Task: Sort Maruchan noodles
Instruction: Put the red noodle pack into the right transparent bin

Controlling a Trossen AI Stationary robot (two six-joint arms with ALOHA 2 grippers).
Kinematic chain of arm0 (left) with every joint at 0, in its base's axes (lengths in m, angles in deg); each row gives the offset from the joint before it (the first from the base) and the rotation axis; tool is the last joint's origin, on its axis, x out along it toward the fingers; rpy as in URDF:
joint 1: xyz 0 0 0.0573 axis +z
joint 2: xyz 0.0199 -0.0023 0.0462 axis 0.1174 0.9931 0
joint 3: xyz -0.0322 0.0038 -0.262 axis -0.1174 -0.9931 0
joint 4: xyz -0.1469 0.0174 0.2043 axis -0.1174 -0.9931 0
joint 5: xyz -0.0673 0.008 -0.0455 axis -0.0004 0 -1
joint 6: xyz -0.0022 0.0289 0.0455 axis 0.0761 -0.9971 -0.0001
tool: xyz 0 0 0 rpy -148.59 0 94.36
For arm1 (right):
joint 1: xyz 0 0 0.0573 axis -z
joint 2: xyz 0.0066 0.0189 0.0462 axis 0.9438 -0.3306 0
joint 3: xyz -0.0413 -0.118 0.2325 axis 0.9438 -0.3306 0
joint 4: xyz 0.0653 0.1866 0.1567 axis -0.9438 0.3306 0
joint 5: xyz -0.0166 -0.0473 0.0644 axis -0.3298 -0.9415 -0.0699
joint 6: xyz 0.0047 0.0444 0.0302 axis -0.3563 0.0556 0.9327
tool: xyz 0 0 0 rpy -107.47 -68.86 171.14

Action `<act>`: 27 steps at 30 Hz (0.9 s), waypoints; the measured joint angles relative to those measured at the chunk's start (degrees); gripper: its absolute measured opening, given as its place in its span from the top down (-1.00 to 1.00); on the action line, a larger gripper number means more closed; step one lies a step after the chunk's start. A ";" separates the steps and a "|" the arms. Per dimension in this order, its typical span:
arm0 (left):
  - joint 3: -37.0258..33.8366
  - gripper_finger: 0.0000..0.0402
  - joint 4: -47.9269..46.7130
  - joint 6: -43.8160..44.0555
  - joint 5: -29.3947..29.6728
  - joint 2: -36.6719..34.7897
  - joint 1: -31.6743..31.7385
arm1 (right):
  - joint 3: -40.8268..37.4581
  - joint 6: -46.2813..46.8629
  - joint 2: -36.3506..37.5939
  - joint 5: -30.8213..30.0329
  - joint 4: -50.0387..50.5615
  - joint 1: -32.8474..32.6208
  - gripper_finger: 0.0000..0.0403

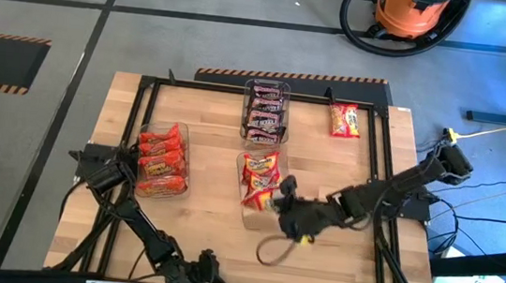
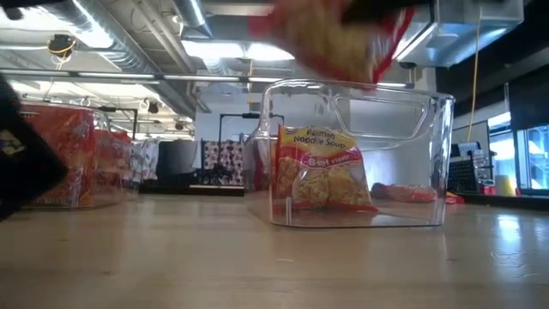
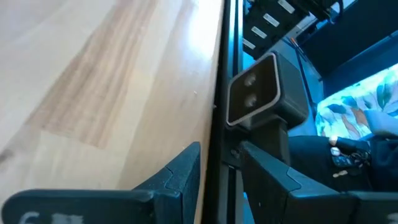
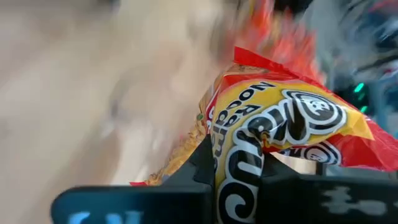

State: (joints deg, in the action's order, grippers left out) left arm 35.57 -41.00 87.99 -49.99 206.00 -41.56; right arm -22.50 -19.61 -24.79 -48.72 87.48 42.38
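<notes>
Three clear bins stand on the wooden table. The left bin holds orange-red noodle packets, the far bin dark ones, and the middle bin red-and-yellow ones, one standing upright inside. My right gripper is shut on a red-and-yellow packet above the middle bin's near end; the low view shows that packet over the bin's rim. Another red-and-yellow packet lies flat at the far right. My left gripper waits open at the table's near edge. My right gripper pinches the red-and-yellow packet between its two fingers at one edge. The fingers reach in from the table's right side, slanting down. The rest of the packet sticks out past the fingertips toward the middle bin. It is lifted clear, above the bin's rim.
A black frame rail runs around the tabletop. A dark cable loop lies near the right gripper. A small camera stands at the near edge by my left gripper. Bare wood lies between the bins and along the near side.
</notes>
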 joint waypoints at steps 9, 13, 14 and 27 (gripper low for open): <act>0.00 0.46 -0.02 0.26 0.65 0.00 1.24 | -0.11 1.44 -2.24 12.06 7.80 9.31 0.89; 0.00 0.46 0.24 0.30 0.43 -0.02 1.95 | -0.11 1.48 -5.73 15.99 8.48 10.89 0.89; 0.00 0.46 0.26 0.31 0.34 -0.02 2.11 | -0.11 1.43 -6.82 16.45 8.48 10.89 0.89; 0.02 0.46 1.70 2.12 -0.24 -0.07 3.04 | 0.18 1.66 -14.50 17.50 8.32 10.69 0.76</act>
State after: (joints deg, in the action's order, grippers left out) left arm 35.60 -39.30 90.11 -50.23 205.93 -38.51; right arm -22.33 -17.95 -39.29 -31.22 95.80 53.07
